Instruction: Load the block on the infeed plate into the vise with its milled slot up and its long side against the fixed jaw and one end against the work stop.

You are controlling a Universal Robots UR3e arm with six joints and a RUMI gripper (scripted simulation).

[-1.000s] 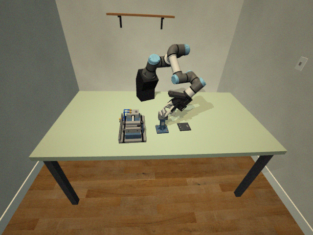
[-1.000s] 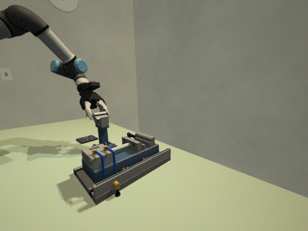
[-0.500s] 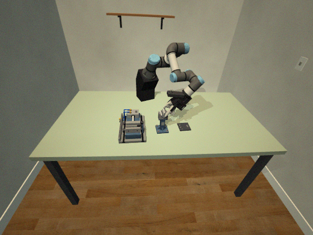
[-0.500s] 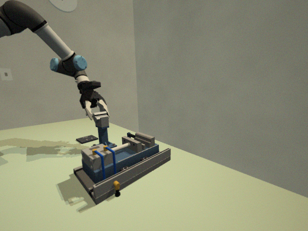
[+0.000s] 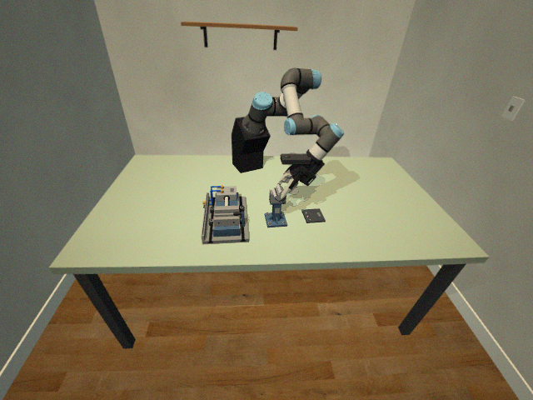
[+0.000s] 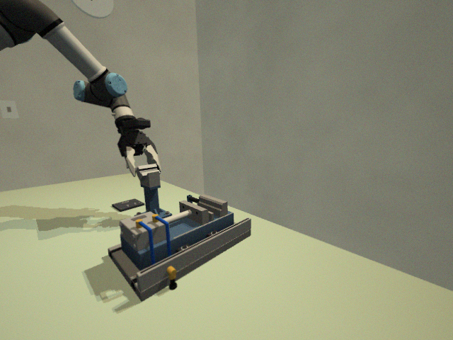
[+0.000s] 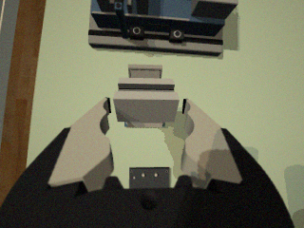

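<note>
Bench (image 5: 366,241) (image 6: 292,292) spans the area under the claw (image 5: 280,192) (image 6: 147,171) (image 7: 147,105). Arm (image 5: 291,99) (image 6: 74,49) reaches down to it from above. Vise (image 5: 226,231) (image 6: 190,233) (image 7: 161,24) well apart from claw, off to one side, jaws open, w/o the part. Blue stand (image 5: 276,212) (image 6: 151,201) directly below claw tips. Infeed plate (image 5: 313,215) (image 6: 127,205) (image 7: 149,178) lower down, other side of claw from vise, bare. Part (image 5: 277,192) (image 6: 148,168) (image 7: 146,98) atop stand, btwn claw fingers, slot visible. Claw released: fingers partly spread, gap either side of part in wrist view.

The arm's wrist joint (image 5: 336,130) (image 6: 116,84) sits higher and a little further left than a second ago (a small shift), so the forearm end leans more steeply above the claw (image 5: 280,192) (image 6: 146,171) (image 7: 146,105).
</note>
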